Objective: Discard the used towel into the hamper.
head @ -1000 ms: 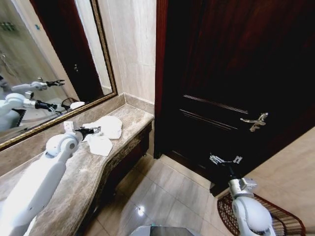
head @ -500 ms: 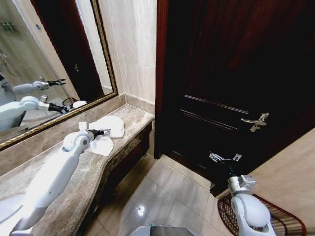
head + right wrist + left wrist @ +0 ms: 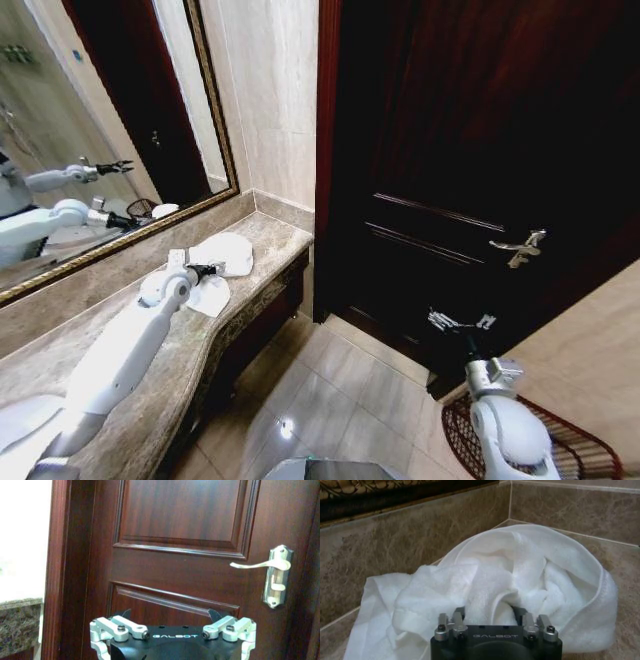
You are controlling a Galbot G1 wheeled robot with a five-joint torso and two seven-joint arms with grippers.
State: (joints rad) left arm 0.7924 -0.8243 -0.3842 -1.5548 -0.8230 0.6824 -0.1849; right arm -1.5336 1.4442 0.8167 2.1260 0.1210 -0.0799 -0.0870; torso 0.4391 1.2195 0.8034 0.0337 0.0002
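Head and wrist views of the towel pick-up. The left gripper (image 3: 207, 269) is reaching across the stone table (image 3: 150, 385) to the crumpled white towel (image 3: 222, 262), which is lying in the far corner below the mirror (image 3: 90, 120) and the tiled wall. In the left wrist view the left gripper (image 3: 489, 612) is pressing into the folds of the towel (image 3: 520, 581); cloth is bulging up between the fingers, whose tips are buried in it and are closing on the fabric.

The right gripper (image 3: 459, 322) is hanging idle low on the robot's right, facing the dark wooden door (image 3: 190, 555) with its metal handle (image 3: 272, 575); its fingers are standing spread apart and holding nothing.

The hamper (image 3: 575, 445) is sitting on the floor at the robot's right, beside the right arm, well apart from the towel.

Judged step: grasping, with lifting and carrying not yet done. The next move is calling for a firm pinch on a thick fold, then a lift clear of the table edge and a swing rightward over the hamper.

The hamper's near side is hidden behind the right arm and cut off at the picture's edge.
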